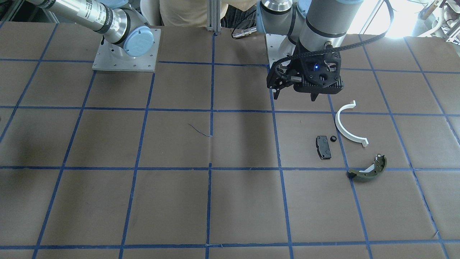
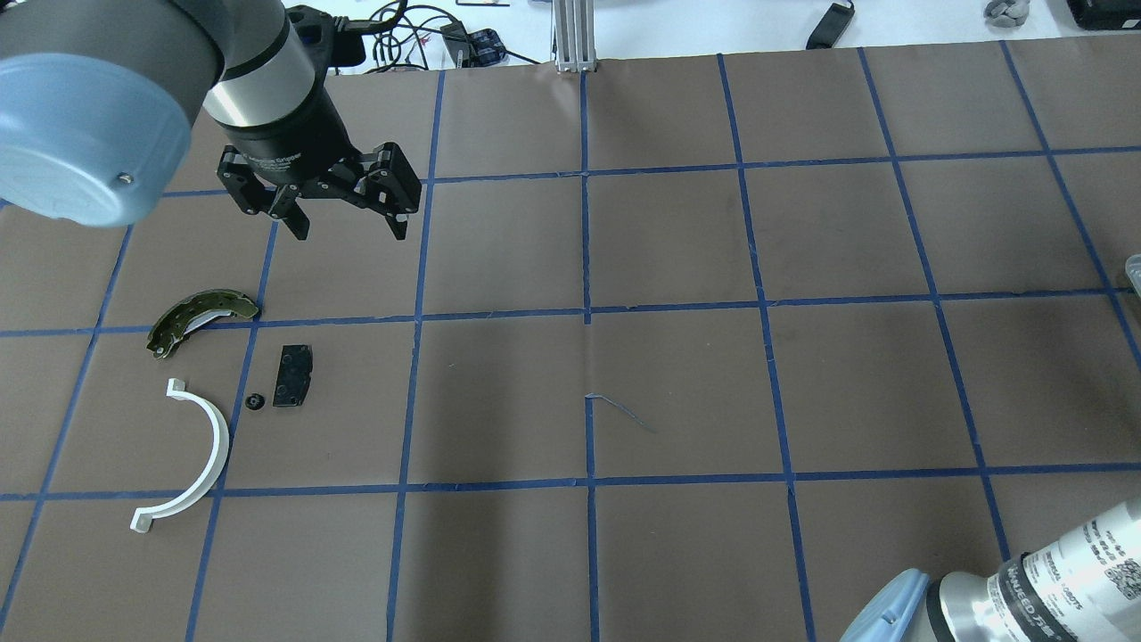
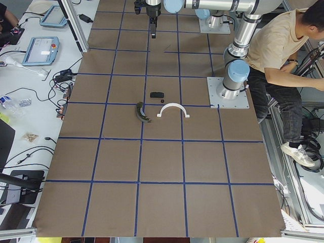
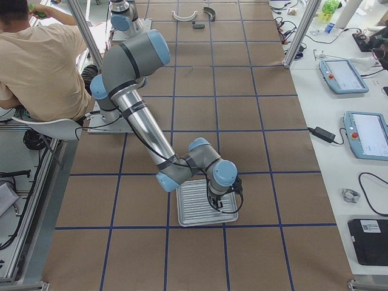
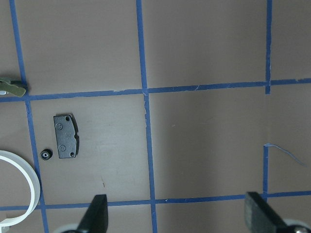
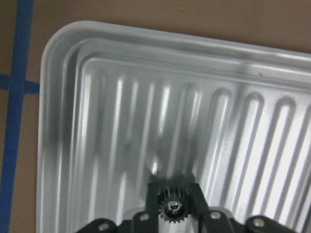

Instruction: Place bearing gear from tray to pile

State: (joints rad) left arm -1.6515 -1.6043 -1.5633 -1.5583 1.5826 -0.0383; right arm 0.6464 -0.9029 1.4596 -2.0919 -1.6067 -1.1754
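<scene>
The right tool (image 6: 172,194) is clenched on the bearing gear (image 6: 172,211), whose teeth show between the two fingers. It hangs over the ribbed floor of the metal tray (image 6: 63,48), near one rounded corner. Whether the gear has left the floor cannot be told from the wrist view. The step in hand looks like the pick-up, with the carry not yet begun.

The next move probably calls for a straight lift so the gear clears the tray's raised rim. After that comes a long haul, because the side view shows the tray (image 4: 189,209) at the table's end on the robot's right. The pile (image 4: 194,18) lies well apart from it, at the far end.

That pile holds a black brake pad (image 2: 292,375) with a small black gear (image 2: 254,401) just beside it. A white half-ring strip (image 2: 201,455) and an olive brake shoe (image 2: 201,314) lie near them, and none of the parts touch.

The left tool (image 2: 348,232) is released, jaws spread wide and empty, and hovers high above the table (image 2: 677,374), well away from the brake shoe. The brown paper between the two ends carries only blue tape lines, so the route looks open. The tight spot is likely at the pile itself, where the left arm could take up room. A drop on the bare patch beside the brake pad seems safest, or else a hand-over
</scene>
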